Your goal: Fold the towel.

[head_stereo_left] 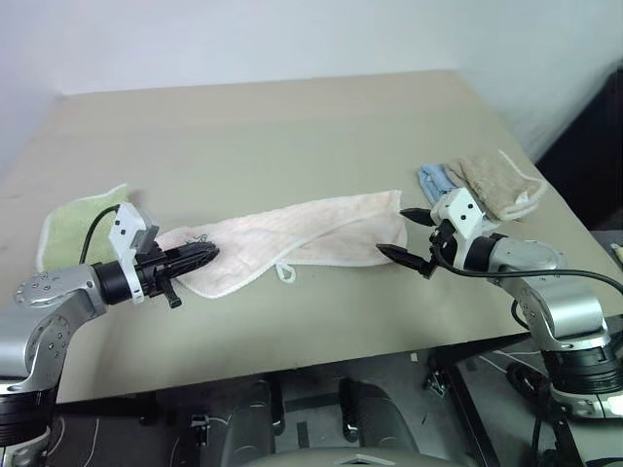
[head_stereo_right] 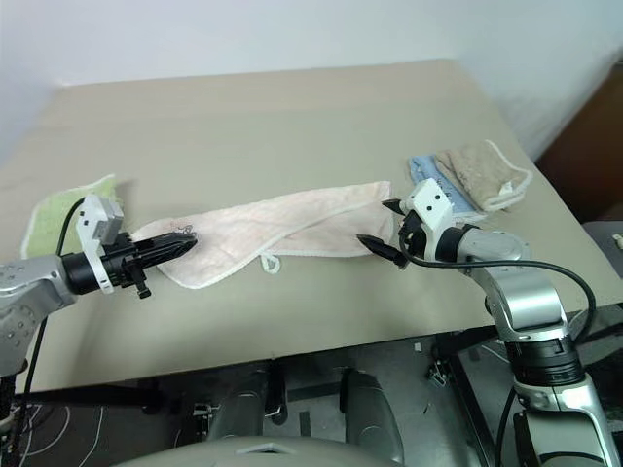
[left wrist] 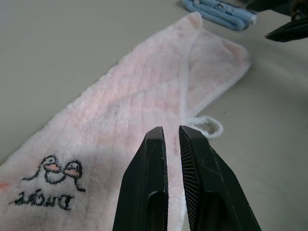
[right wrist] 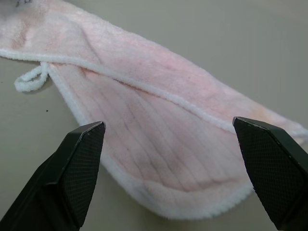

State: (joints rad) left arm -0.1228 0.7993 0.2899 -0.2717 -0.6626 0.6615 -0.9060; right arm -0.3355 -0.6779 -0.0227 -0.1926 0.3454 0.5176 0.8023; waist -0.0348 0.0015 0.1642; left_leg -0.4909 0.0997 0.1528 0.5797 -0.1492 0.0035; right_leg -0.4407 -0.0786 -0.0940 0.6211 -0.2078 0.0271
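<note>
The towel point(head_stereo_left: 292, 232), long and pale pink with white trim, lies flat across the table from left to right, one long edge folded over. Its white loop tag point(head_stereo_left: 285, 272) sticks out at the near edge, and a dark printed mark point(left wrist: 50, 185) sits near its left end. My left gripper point(head_stereo_left: 207, 256) points across that left end, shut, with nothing between its fingers point(left wrist: 151, 144). At the towel's right end my right gripper point(head_stereo_left: 392, 232) stands wide open, its fingertips point(right wrist: 91, 132) either side of the rounded end, which lies apart from them.
A light green towel point(head_stereo_left: 78, 219) lies at the table's left edge behind my left arm. A tan towel with white edging point(head_stereo_left: 501, 185) and a blue cloth point(head_stereo_left: 435, 180) lie at the right edge, just beyond my right gripper. The table's front edge point(head_stereo_left: 341, 352) is close.
</note>
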